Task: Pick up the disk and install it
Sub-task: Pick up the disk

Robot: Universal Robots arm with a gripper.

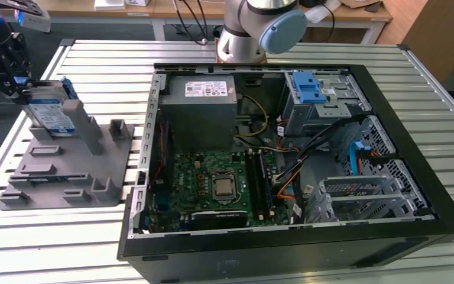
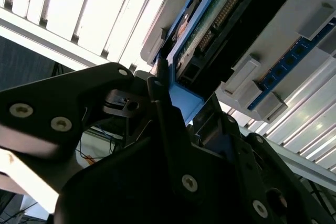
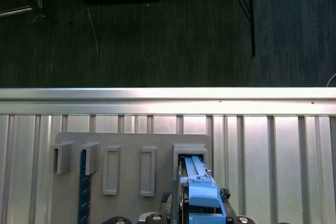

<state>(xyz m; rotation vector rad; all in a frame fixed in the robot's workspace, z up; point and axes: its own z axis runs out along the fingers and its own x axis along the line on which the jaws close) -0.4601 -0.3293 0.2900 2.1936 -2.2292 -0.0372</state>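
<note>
Gripper (image 1: 22, 86) straddles the bright blue bracket of silver-grey labelled hard disk (image 1: 49, 112), which stands upright in grey plastic holder (image 1: 61, 171). Clamped or not: cannot tell. Risk: a tilted lift could jam the disk against its slot.

disk (image 1: 47, 113): silver-grey, blue bracket, white-blue label | fixture (image 1: 69, 171): grey | case (image 1: 290, 251): black | motherboard (image 1: 203, 171): green | table (image 1: 54, 236): silver slats

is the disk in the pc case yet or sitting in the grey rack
In the rack: the disk stands on edge in a slot of the grey rack, outside the open computer case.
</note>
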